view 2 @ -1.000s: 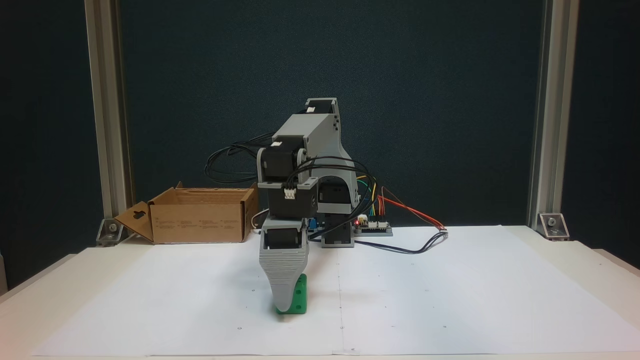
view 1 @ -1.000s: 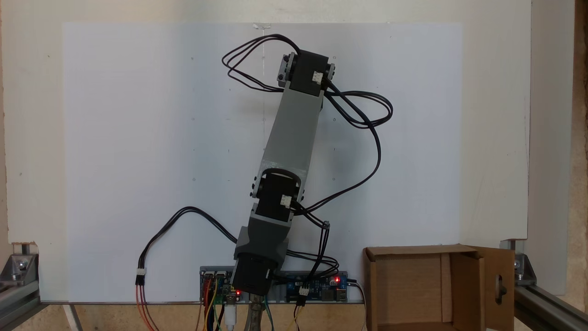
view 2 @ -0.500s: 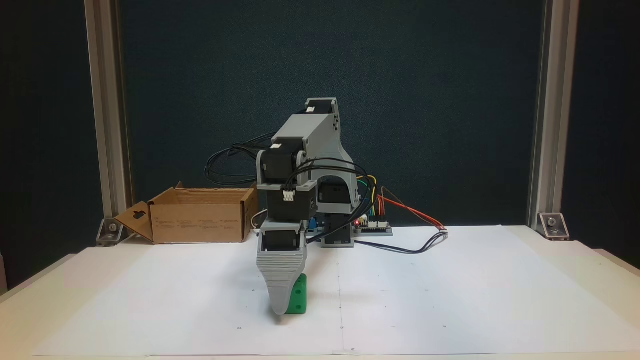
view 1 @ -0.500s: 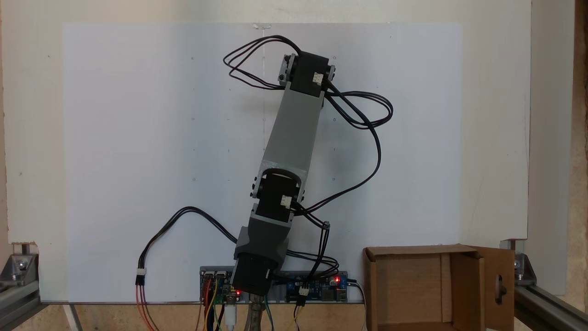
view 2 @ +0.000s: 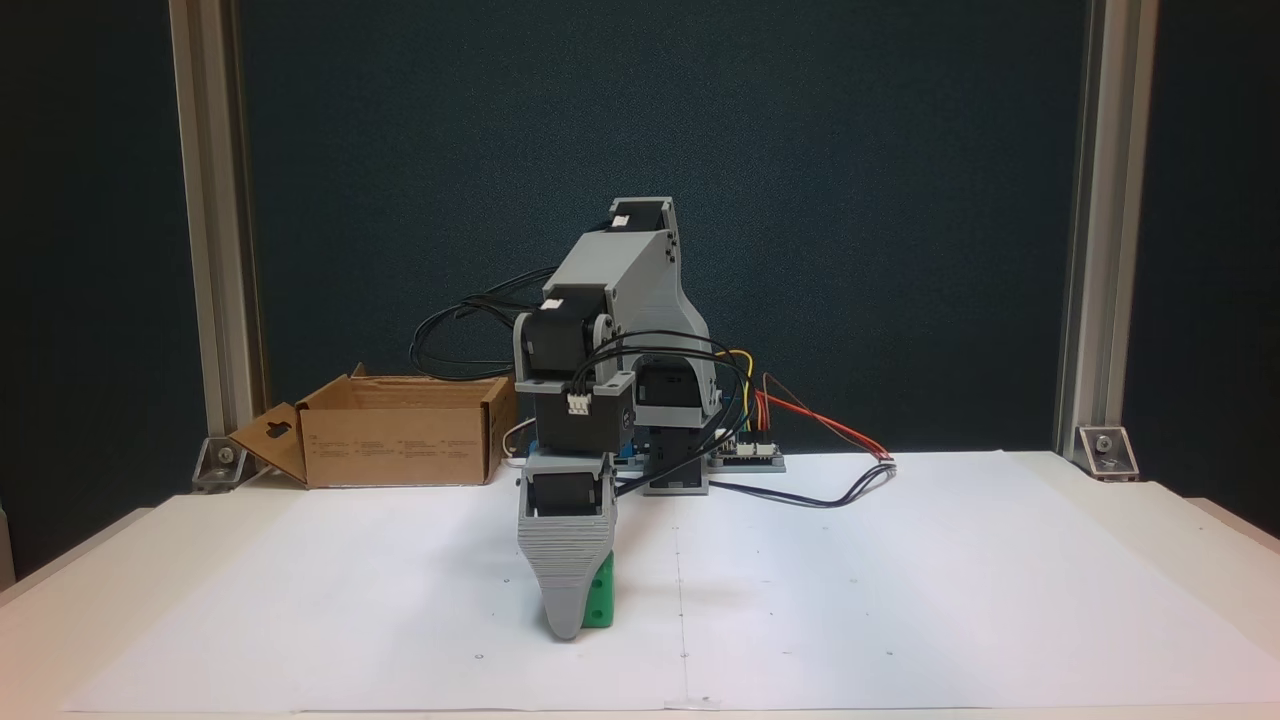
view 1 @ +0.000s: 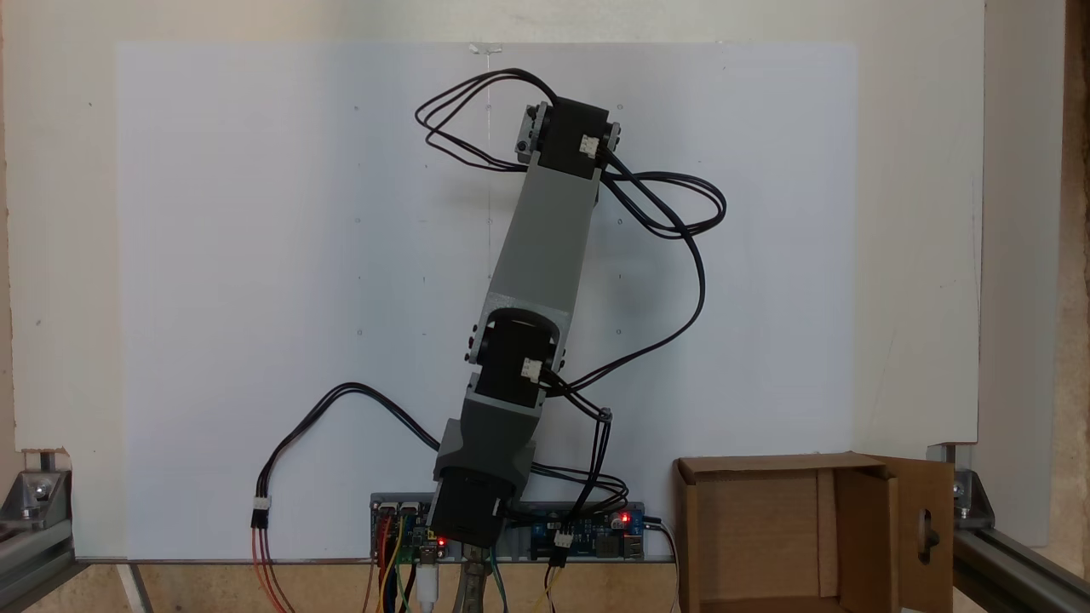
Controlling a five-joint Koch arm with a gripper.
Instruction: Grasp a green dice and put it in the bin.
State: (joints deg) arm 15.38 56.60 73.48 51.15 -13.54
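Observation:
The green dice (view 2: pixel 600 598) rests on the white paper near the table's front, left of centre. My gripper (view 2: pixel 566 628) points straight down at it, tip almost on the paper. Its broad grey ribbed jaw stands in front of the dice and covers the dice's left part. The other jaw lies behind it, so the gap is hidden. In a fixed view from above, the arm's wrist motor (view 1: pixel 566 136) covers everything beneath it. The bin (view 2: pixel 395 445), an open brown cardboard box, stands at the back left beside the arm's base; from above the bin (view 1: pixel 749 528) is at lower right.
A white paper sheet (view 2: pixel 900 600) covers the table. Black cables (view 1: pixel 681 221) loop off the arm to the right. Circuit boards with coloured wires (view 2: pixel 745 450) sit by the arm's base. Aluminium posts (view 2: pixel 215 250) stand at the back corners.
The wrist and gripper have sunk slightly toward the paper. The dice stays on the paper in the same spot.

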